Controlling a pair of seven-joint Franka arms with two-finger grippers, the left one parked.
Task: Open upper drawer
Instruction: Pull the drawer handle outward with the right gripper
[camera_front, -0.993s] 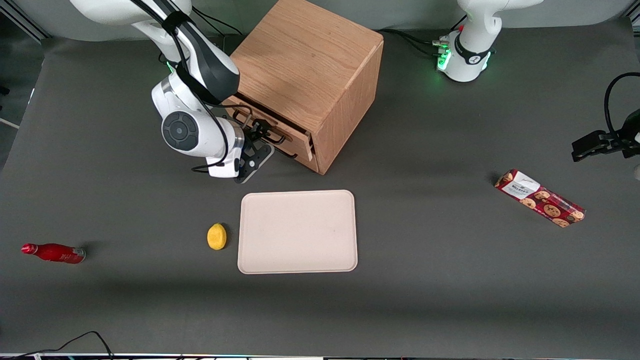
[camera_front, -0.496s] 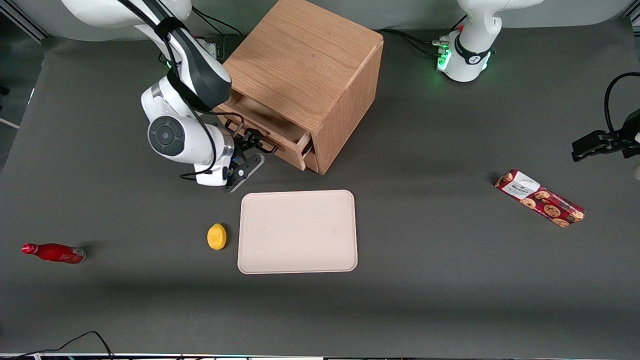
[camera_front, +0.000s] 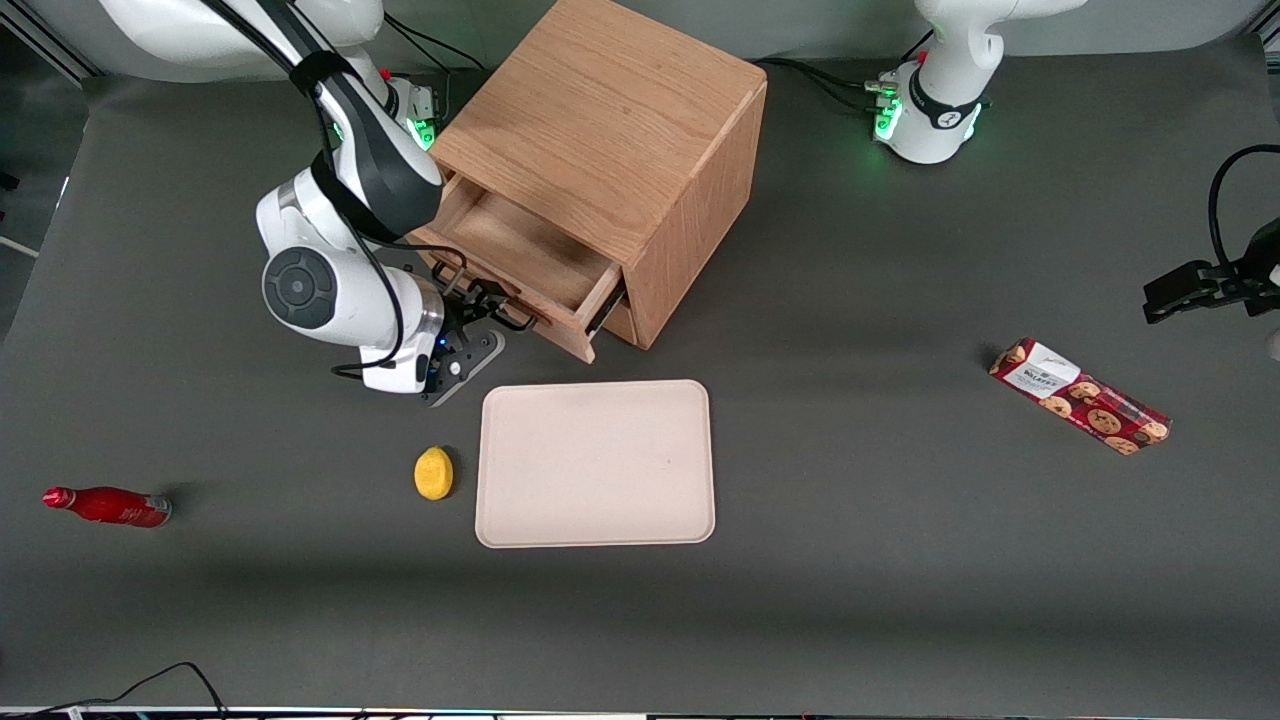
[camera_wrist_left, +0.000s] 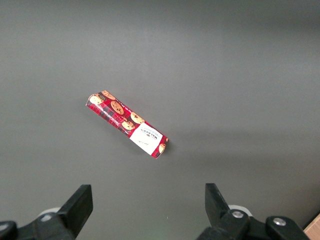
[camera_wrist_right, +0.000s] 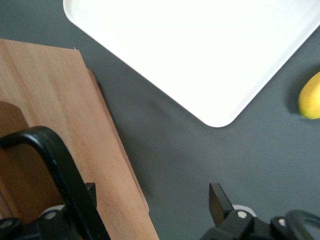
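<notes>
Risk: the hand (camera_front: 487, 316), hooked open on the handle (camera_front: 478, 290), could drag the upper drawer (camera_front: 520, 250) fully out of the cabinet (camera_front: 610, 120).

We see the front view evenly and brightly lit from above, sharp throughout. The dark desk (camera_front: 850, 600) shows soft, faint shadows beside the cabinet (camera_front: 610, 130) and under the gripper (camera_front: 487, 313). Green lights glow at the arm bases. In the right wrist view the tray (camera_wrist_right: 200, 45) is washed out to near white, and the handle (camera_wrist_right: 60, 170) close to the lens looks blurred.
</notes>
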